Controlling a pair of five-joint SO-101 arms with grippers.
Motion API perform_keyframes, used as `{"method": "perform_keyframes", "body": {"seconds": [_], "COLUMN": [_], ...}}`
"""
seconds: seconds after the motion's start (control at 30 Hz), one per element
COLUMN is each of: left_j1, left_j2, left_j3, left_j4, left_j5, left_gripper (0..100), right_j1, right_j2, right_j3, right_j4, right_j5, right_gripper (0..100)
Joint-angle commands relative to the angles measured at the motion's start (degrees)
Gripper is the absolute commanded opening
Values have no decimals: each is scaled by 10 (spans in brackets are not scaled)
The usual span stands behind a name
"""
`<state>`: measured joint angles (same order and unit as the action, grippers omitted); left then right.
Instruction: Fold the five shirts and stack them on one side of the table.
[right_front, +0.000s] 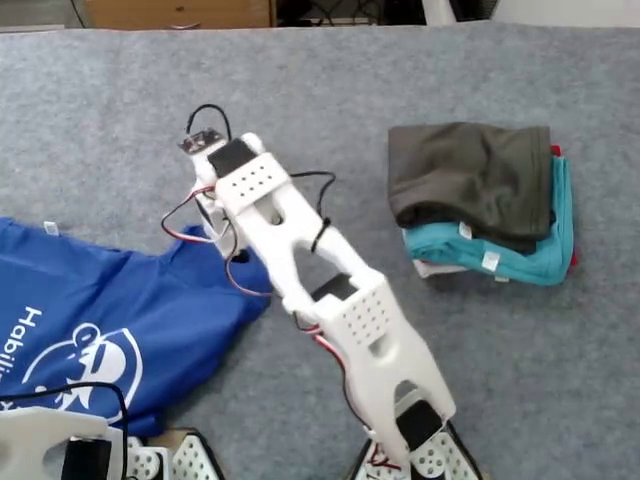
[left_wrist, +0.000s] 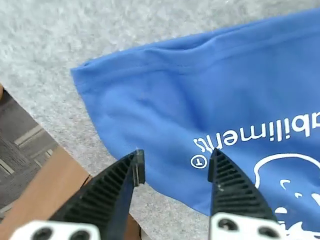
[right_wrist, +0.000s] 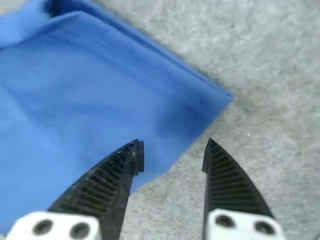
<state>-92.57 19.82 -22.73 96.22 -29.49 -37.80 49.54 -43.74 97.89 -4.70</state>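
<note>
A blue shirt (right_front: 100, 310) with white print lies spread flat at the table's front left. My right arm (right_front: 300, 250) stretches from the front middle to the shirt's sleeve near its right edge. In the right wrist view my right gripper (right_wrist: 172, 150) hangs open just above the blue shirt's (right_wrist: 75, 90) sleeve corner, holding nothing. My left gripper (left_wrist: 175, 160) is open over the blue shirt's (left_wrist: 210, 90) printed edge near the table's front left corner, empty too. At the right sits a stack of folded shirts (right_front: 480, 200), dark olive on top, then teal.
Grey carpet-like cloth (right_front: 400, 80) covers the table. A brown board (left_wrist: 45, 195) and floor show past the table's edge in the left wrist view. Wooden furniture (right_front: 180, 12) stands behind the table. The left arm's base (right_front: 60, 450) sits at the front left.
</note>
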Motion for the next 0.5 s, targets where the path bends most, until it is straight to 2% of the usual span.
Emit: {"method": "perform_keyframes", "body": {"seconds": [0.0,0.07,0.23,0.37,0.47], "left_j1": [35,76,204,320,364], "left_j2": [-52,-62,-64,-42,-15], "left_j3": [-30,-28,-28,-24,-26], "left_j4": [18,33,14,-39,-89], "left_j5": [5,19,130,227,302], "left_gripper": [227,227,228,228,228], "right_j1": [12,15,20,20,25], "right_j2": [-4,-6,-3,1,22], "right_j3": [-6,-23,-47,-45,-51], "right_j4": [-5,8,15,-8,-18], "right_j5": [-2,-1,0,1,2], "right_gripper": [194,194,194,194,194]}}
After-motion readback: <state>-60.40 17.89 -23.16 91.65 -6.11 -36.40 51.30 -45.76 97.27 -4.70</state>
